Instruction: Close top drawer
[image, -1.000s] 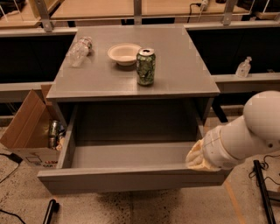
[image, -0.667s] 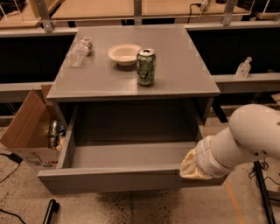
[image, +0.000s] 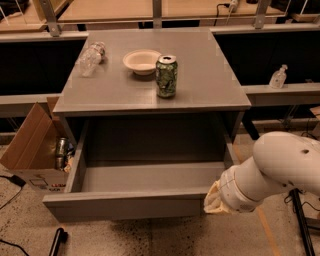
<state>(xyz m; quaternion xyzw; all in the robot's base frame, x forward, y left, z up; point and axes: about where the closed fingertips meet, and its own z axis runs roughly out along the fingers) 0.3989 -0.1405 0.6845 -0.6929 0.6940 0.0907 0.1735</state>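
Top drawer (image: 130, 207) pulled wide open beneath the grey desk (image: 210, 85), pincer (image: 212, 199) at the drawer's front right corner, its state impossible to tell behind the white arm, green can (image: 166, 76), bowl (image: 142, 61) and plastic bottle (image: 91, 59) on the desk above the drawer, cardboard box (image: 30, 145) left of the drawer

End effector (image: 214, 199) shifted down and left, now at top drawer (image: 125, 206) front panel's right end.

The floor (image: 165, 242) is speckled and dim. A cardboard box (image: 25, 142) stands at the left. Wooden tables (image: 115, 10) run behind.
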